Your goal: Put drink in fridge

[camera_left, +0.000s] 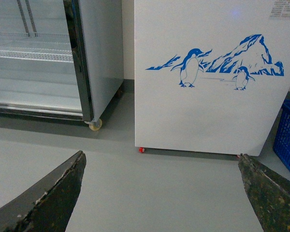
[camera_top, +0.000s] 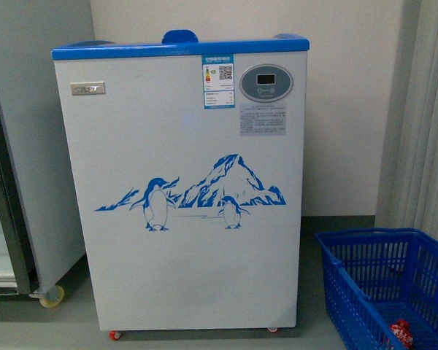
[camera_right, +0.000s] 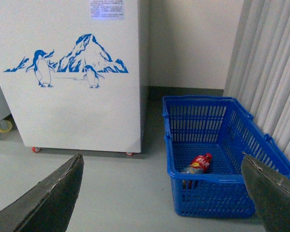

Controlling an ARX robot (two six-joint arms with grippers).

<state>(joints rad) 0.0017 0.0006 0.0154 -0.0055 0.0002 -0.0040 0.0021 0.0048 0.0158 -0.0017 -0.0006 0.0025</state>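
The right claw (camera_right: 161, 162), spread wide and empty, may snag the blue basket (camera_right: 212, 198) reaching the drink (camera_right: 198, 164) lying inside, at four o'clock from the fridge (camera_top: 190, 255).

Soft, even indoor light with a cool bluish cast fills all three views. In the front view the fridge (camera_top: 182, 248) front is flat white, turning slightly greyer toward its foot, and the print on its label (camera_top: 218, 81) is smeared beyond reading. A thin, soft shadow lies on the floor (camera_left: 150, 188) under the fridge and the grey cabinet (camera_left: 99, 53). In the right wrist view the notice (camera_right: 107, 8) is blown out to a bluish glow, and the drink (camera_right: 199, 163) in the basket (camera_right: 208, 195) is small and fuzzy. The fingers (camera_left: 48, 203) of the left gripper (camera_left: 161, 155) and right gripper (camera_right: 162, 156) show as dark, underexposed wedges
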